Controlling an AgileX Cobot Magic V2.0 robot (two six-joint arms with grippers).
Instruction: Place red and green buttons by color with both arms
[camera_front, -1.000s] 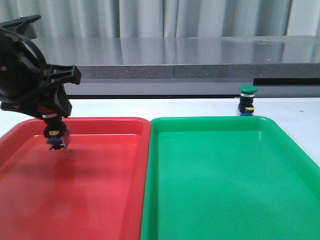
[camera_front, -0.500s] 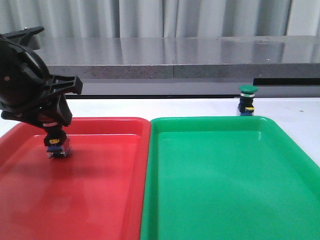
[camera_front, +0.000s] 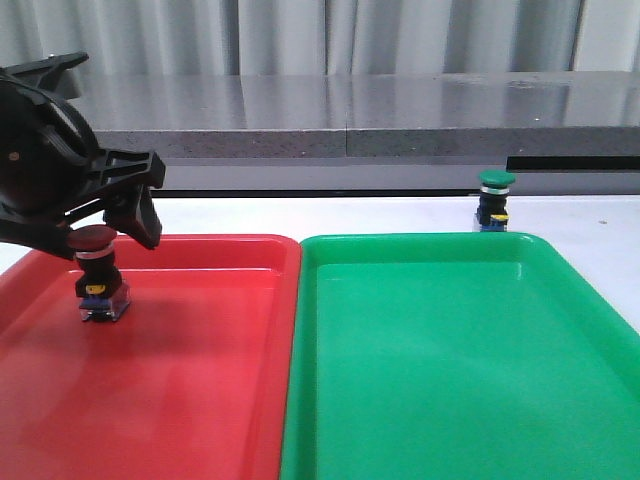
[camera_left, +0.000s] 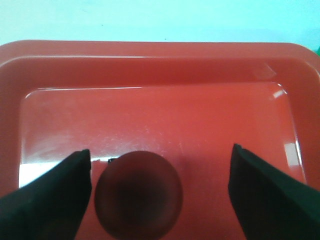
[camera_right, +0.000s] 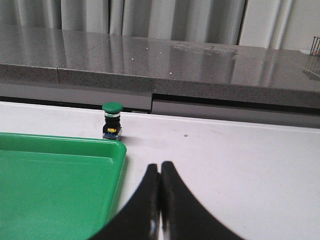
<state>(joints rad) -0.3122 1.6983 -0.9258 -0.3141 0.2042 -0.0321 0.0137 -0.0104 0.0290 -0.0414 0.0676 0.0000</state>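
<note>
The left gripper (camera_front: 100, 215) hangs over the far left part of the red tray (camera_front: 200, 400), its jaws spread wide and holding nothing. The red button (camera_front: 95, 275) stands upright on the red tray's floor directly under them; in the left wrist view its dark cap (camera_left: 138, 194) sits between the two fingers (camera_left: 50, 200), close to one and well apart from the other. Just right of the red tray, edge to edge with it, lies the green tray (camera_front: 450, 380). The green button (camera_front: 494, 203) stands upright on the white surface (camera_front: 590, 225), just beyond the green tray's far right corner. In the right wrist view, the right gripper (camera_right: 160, 200) hovers above the surface beside the green tray, near the green button (camera_right: 112, 121), its jaws pressed together on nothing.
</note>
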